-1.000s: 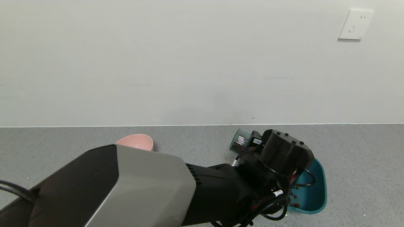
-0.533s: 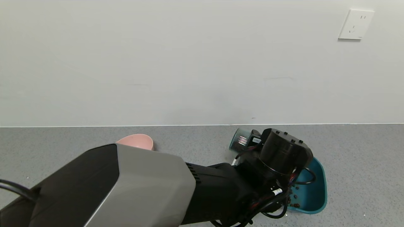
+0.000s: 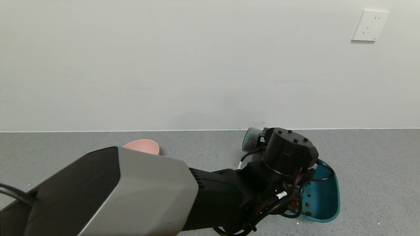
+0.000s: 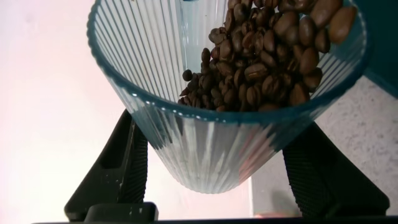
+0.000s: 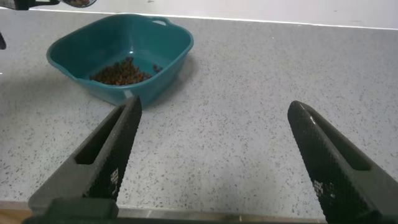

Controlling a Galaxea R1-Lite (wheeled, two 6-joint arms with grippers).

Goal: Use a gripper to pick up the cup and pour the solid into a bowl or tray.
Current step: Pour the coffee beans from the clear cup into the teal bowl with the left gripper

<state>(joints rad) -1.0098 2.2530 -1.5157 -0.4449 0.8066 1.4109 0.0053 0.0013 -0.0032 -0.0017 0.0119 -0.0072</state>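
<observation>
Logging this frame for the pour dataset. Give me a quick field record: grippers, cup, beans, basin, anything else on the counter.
left gripper: shut on cup, above the basin's far-left edge
right gripper: open, empty, low over the counter, facing the basin
cup: tipped on its side, held in the air
beans: piled at the cup's mouth; more lie in the basin
basin: on the counter, partly hidden by the left arm
pink bowl: on the counter, left of the basin, contents not visible
counter: grey, speckled
</observation>
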